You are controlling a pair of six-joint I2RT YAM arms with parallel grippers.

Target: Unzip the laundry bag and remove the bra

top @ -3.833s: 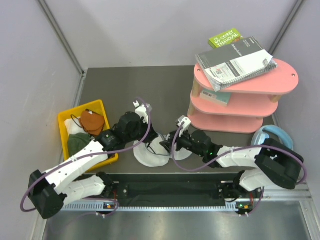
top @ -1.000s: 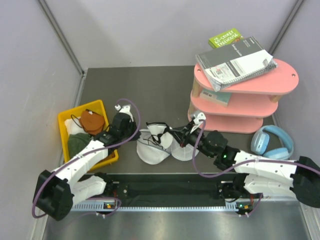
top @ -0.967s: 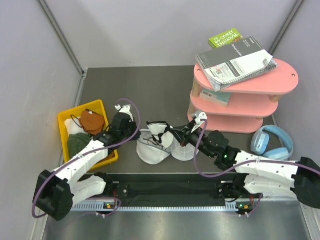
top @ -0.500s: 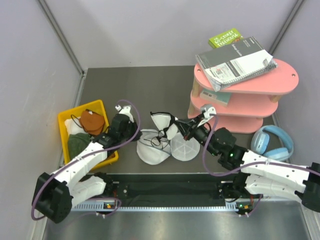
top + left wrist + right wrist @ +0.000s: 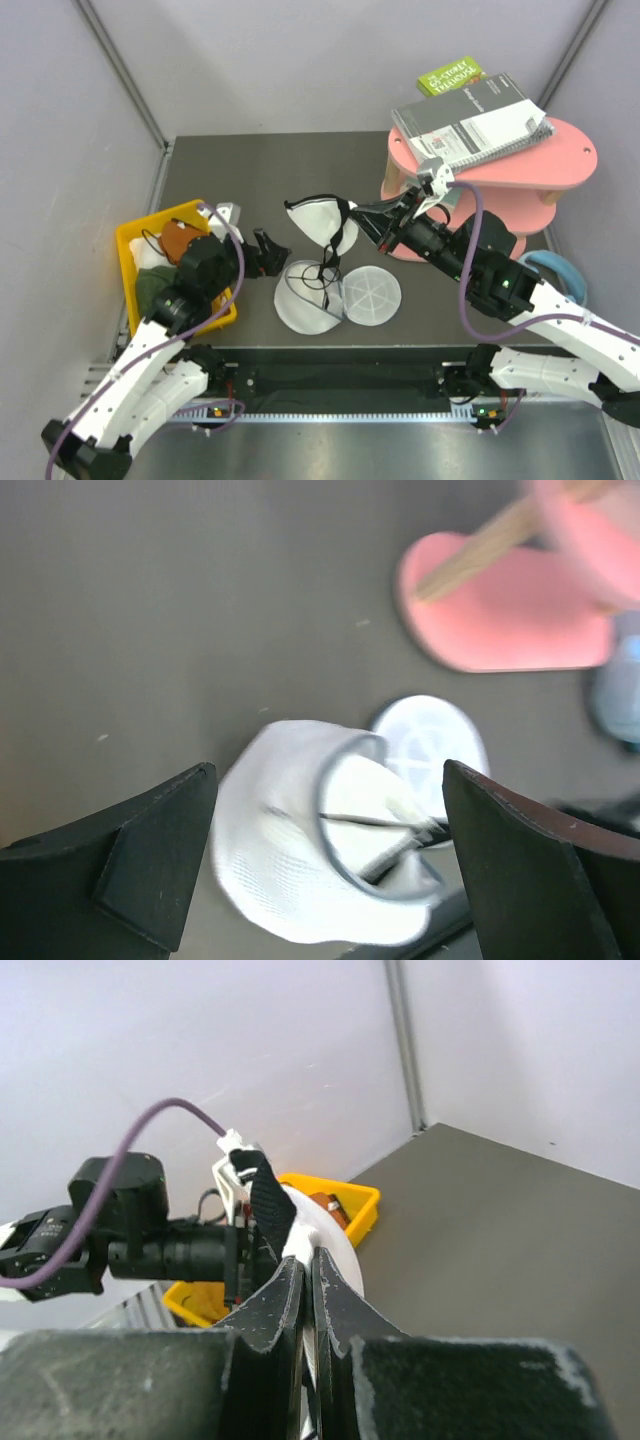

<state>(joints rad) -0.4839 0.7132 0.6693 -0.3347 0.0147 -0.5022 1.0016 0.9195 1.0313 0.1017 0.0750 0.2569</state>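
We see our right gripper pinched shut on the bra, holding it up above the table. The bag lies unzipped below it. Our left gripper is spread wide just left of the bag.

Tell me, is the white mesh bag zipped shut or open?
Open. The laundry bag lies spread in two halves, rim gaping, and the bra hangs above it, pinched in the right fingers.

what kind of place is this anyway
Probably a robot lab test cell: plain walls box in a grey table with staged props, a pink shelf and a yellow bin.
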